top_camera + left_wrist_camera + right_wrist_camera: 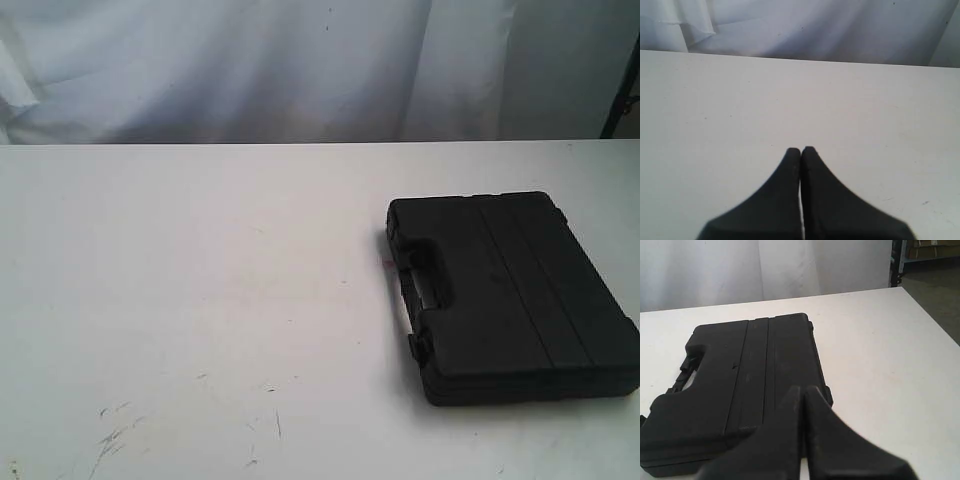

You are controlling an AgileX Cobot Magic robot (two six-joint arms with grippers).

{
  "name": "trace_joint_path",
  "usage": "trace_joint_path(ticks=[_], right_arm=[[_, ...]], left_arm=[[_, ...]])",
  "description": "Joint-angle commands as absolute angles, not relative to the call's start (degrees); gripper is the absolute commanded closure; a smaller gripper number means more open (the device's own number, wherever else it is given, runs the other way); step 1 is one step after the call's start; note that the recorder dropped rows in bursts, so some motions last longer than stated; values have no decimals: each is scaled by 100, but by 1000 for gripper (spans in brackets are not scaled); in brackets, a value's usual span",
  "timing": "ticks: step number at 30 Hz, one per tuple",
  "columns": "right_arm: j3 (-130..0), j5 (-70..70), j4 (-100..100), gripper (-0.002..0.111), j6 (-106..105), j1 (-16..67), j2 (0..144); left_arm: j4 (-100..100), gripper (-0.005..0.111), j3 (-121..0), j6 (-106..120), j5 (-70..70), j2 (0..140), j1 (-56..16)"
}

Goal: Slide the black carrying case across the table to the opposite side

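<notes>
Evidently unstarted: black carrying case (520,295) lies on table's (200,300) right side (untouched); left gripper (800,150), right gripper (803,389) pressed together.

Soft, even, faintly blue light fills every view, with no hard glare. The white table (200,300) reads bright and washed out, yet its scratches (115,435) toward seven o'clock in the exterior view stay legible. The black carrying case (510,290) is underexposed and throws only a thin, soft shadow at its nine o'clock edge. The left gripper (800,150) and right gripper (802,389) are blurred, featureless silhouettes.
</notes>
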State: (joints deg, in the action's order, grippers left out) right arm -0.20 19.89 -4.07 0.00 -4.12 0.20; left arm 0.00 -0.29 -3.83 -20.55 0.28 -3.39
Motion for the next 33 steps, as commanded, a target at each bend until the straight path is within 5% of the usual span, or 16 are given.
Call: trace_joint_path(ticks=[1, 25, 33], right_arm=[[0, 1985, -337, 108, -53, -405, 0], [0, 824, -906, 108, -42, -405, 0], [0, -519, -906, 108, -42, -405, 0]], left_arm=[[0, 107, 0, -407, -1972, 0, -326], [0, 107, 0, -407, -1972, 0, -326], [0, 107, 0, -407, -1972, 0, -326]])
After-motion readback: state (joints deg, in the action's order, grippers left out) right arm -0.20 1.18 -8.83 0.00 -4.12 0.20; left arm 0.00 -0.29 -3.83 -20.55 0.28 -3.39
